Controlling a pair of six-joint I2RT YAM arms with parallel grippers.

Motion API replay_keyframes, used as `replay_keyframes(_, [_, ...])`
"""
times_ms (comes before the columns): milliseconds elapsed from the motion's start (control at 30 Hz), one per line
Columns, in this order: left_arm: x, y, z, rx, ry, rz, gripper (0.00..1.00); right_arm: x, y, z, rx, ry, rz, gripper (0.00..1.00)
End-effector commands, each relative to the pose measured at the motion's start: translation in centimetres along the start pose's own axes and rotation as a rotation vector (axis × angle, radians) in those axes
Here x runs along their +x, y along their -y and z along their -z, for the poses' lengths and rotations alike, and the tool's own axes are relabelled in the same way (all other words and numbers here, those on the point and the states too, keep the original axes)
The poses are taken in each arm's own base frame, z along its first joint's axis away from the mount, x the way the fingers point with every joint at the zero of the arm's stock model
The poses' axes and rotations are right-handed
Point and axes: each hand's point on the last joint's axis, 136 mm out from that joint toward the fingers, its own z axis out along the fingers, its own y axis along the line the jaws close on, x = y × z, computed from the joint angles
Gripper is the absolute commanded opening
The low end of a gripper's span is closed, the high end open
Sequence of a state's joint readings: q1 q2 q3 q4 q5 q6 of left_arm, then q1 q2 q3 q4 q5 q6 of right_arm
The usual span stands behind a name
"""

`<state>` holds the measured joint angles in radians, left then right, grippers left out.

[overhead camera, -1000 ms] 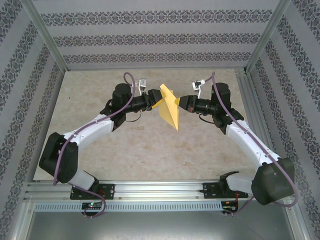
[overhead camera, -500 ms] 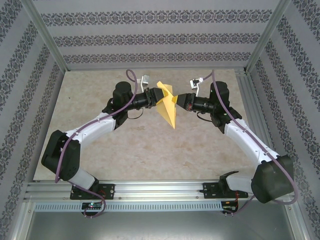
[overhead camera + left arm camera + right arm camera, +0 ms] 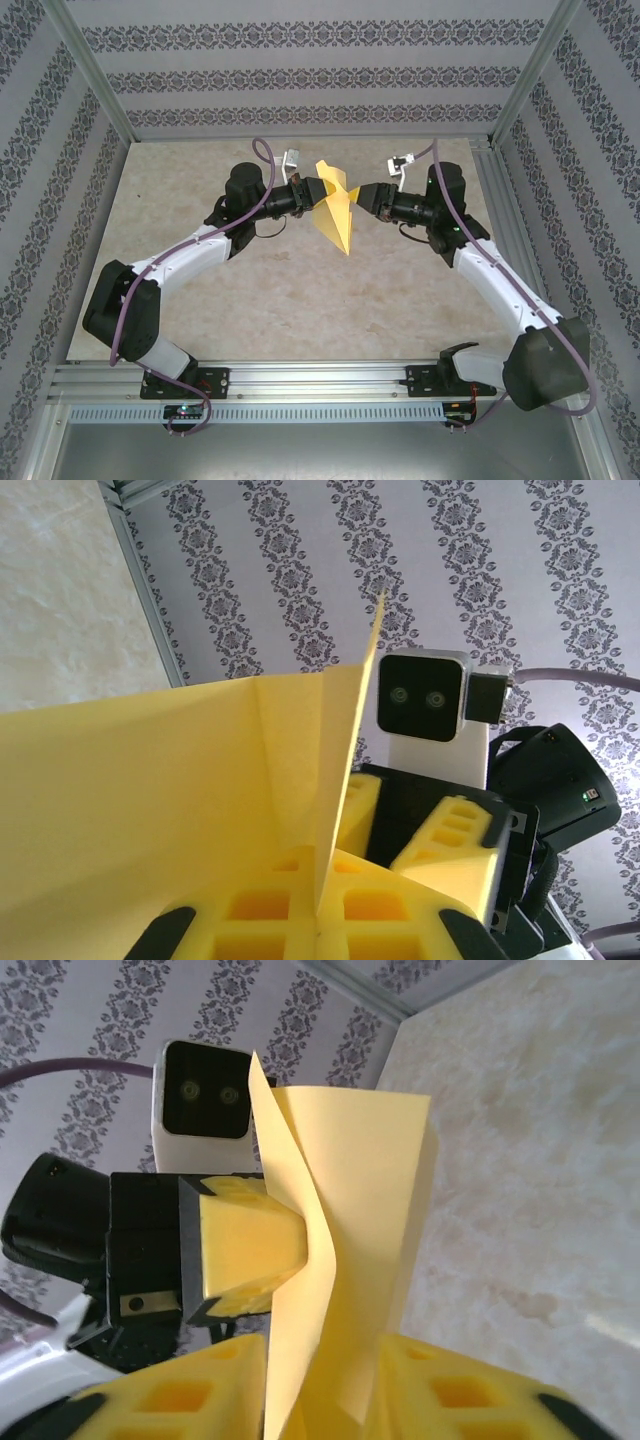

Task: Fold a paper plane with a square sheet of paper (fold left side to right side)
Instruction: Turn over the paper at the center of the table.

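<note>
From the bases at the near edge, both arms are extended over the table (image 3: 300, 300) toward its middle. There the paper plane (image 3: 335, 212) is held in the air, clear of the surface, with its narrow tip turned toward the near side. The left gripper (image 3: 303, 192) is clamped on the paper's left side, and the fold is pinched tight between its yellow pads (image 3: 285, 938). The right gripper (image 3: 366, 197) is set at the opposite side with its jaws parted, and the paper passes loosely between them. Patterned wall panels (image 3: 320, 75) are seen behind.
</note>
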<state>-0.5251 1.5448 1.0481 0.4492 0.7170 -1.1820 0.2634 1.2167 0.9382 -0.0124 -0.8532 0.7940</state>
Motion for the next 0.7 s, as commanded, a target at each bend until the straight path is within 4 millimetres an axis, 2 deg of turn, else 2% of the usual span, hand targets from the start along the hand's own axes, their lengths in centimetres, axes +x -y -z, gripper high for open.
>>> replay_keyframes(0, [-0.5, 2.6, 0.4, 0.046, 0.029, -0.071, 0.04, -0.2, 0.0, 2.3, 0.074, 0.044, 0.057, 0.61])
replay_keyframes(100, [-0.7, 2.8, 0.3, 0.048, 0.035, -0.071, 0.04, 1.5, 0.7, 2.6, 0.085, 0.008, 0.03, 0.85])
replay_keyframes(167, [-0.8, 3.1, 0.3, 0.052, 0.038, -0.075, 0.05, 2.9, 0.9, 2.3, 0.057, -0.026, -0.007, 0.98])
replay_keyframes(300, [-1.0, 3.4, 0.3, 0.058, 0.04, -0.079, 0.05, 5.9, 0.7, 1.1, 0.015, -0.079, -0.045, 0.98])
replay_keyframes(367, [-0.9, 3.5, 0.2, 0.058, 0.038, -0.079, 0.05, 6.8, 0.3, 0.5, -0.004, -0.087, -0.051, 0.98])
replay_keyframes(667, [-0.7, 3.4, 0.2, 0.054, 0.032, -0.08, 0.05, 7.6, -1.9, -1.2, -0.079, -0.084, -0.069, 0.96])
